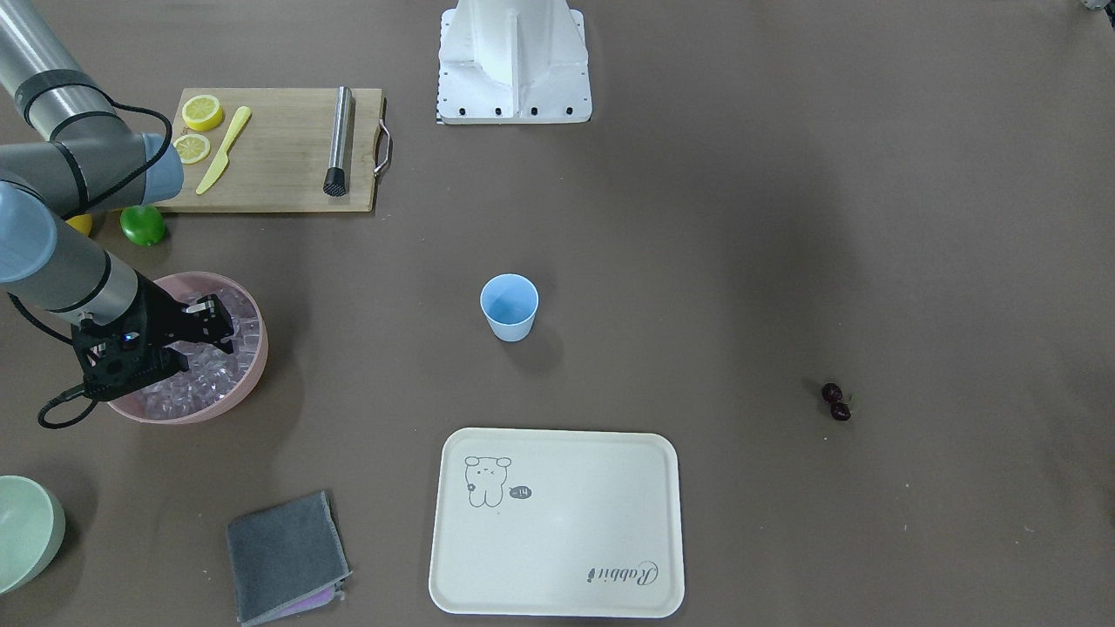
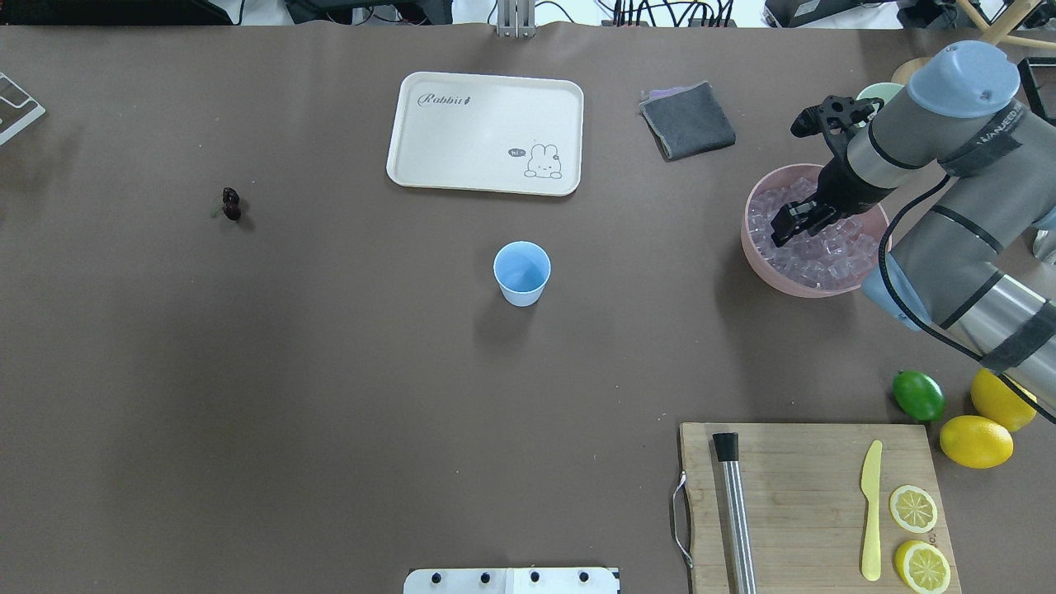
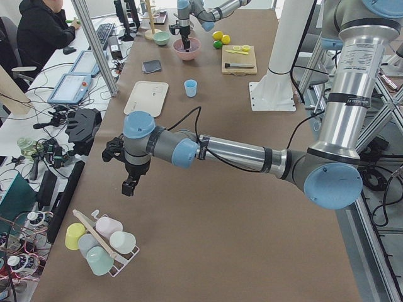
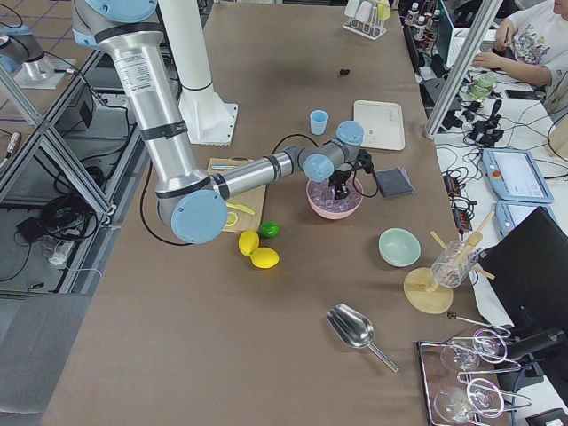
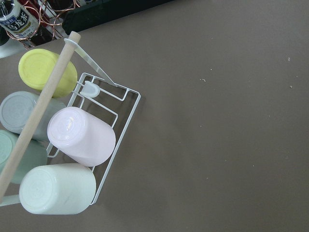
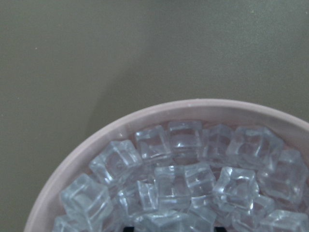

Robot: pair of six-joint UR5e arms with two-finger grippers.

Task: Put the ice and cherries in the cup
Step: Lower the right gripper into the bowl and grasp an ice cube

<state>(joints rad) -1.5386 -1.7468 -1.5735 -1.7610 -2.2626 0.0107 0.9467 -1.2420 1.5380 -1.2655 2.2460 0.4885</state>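
the ice sits heaped in the pink bowl, out at three o'clock from the cup in the overhead view. the right gripper is down inside that bowl, tips right at the cubes and jaws spread apart. the cup stands upright in the middle of the table. the cherries lie together on the bare cloth, well apart at about ten o'clock from the cup. a cream tray is at twelve. the left gripper hangs over the table near a rack of mugs; whether its jaws are spread or closed, i cannot tell.
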